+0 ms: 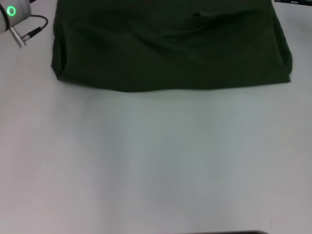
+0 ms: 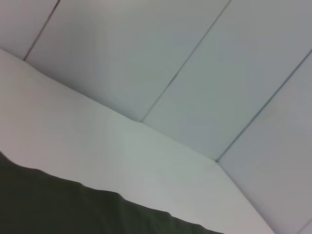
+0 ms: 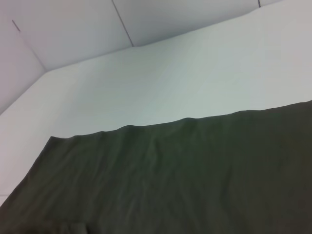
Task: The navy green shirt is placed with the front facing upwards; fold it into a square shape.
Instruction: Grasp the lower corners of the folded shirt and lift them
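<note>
The navy green shirt (image 1: 170,46) lies on the white table (image 1: 156,161) at the far side, folded into a wide dark slab with a plain green face up and a straight near edge. No lettering shows. A part of my left arm with a green light ring (image 1: 10,10) shows at the far left corner, beside the shirt's left edge. The right gripper's fingers just show at the head view's top right edge. The left wrist view catches a strip of the shirt (image 2: 73,209). In the right wrist view the shirt (image 3: 185,180) fills the lower half, lying flat with slight wrinkles.
A grey cable with a metal plug (image 1: 22,36) hangs by the left arm. Pale wall panels (image 2: 195,63) rise behind the table's far edge. The broad white tabletop stretches from the shirt toward me.
</note>
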Controlling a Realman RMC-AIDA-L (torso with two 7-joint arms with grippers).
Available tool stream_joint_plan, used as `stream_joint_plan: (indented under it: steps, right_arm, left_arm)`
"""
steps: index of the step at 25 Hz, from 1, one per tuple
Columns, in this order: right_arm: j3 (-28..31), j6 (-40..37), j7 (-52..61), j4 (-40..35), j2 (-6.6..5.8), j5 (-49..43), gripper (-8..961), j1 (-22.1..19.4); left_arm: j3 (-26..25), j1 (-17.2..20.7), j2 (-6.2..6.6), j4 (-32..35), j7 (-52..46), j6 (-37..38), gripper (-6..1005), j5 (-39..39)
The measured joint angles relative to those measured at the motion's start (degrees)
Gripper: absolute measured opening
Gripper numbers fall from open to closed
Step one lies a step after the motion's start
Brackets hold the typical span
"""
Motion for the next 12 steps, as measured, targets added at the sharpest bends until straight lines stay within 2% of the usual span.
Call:
stream_joint_plan:
  steps: [5,12]
  right_arm:
    - [0.16,-4.81,-0.57,-0.56,-0.33,0.15,726,-2.08]
    - [0.47,-16.43,0.77,-4.27,-1.31,0.16,721,-7.13]
  left_arm:
    - [0.01,2.36,0.15,-2.03,0.18,5.40,722,0.30]
    - [1.16,7.84,0.23,-6.26,2.31,14.44,720,0.41]
